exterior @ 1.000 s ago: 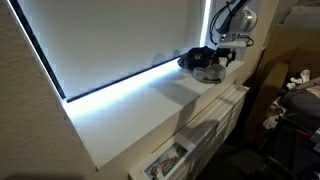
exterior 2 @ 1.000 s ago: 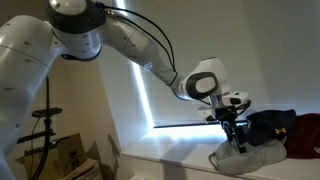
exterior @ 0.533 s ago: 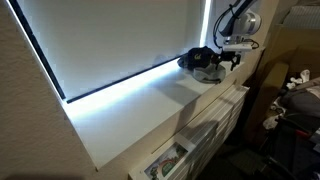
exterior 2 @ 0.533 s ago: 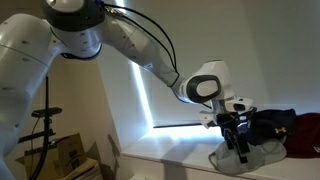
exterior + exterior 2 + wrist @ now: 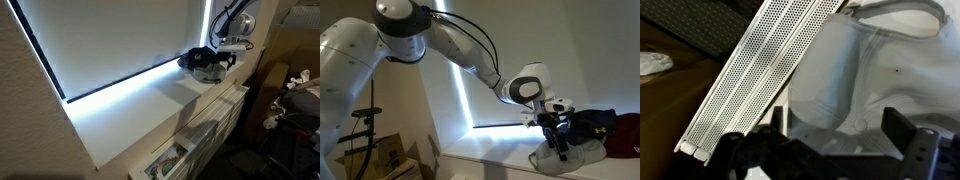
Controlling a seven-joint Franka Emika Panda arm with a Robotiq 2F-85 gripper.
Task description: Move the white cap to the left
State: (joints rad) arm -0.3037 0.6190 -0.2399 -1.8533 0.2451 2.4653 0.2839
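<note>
— Although the corner is dim, where do we find the white cap?
— On the ledge beside the dark cap; gripper spread apart above it, tips visible in wrist view

The white cap looked like soft matt cloth. A perforated white panel looked like smooth metal. The arm's shell was glossy white plastic.

Dark cap on white windowsill, seemingly against window blind.
</note>
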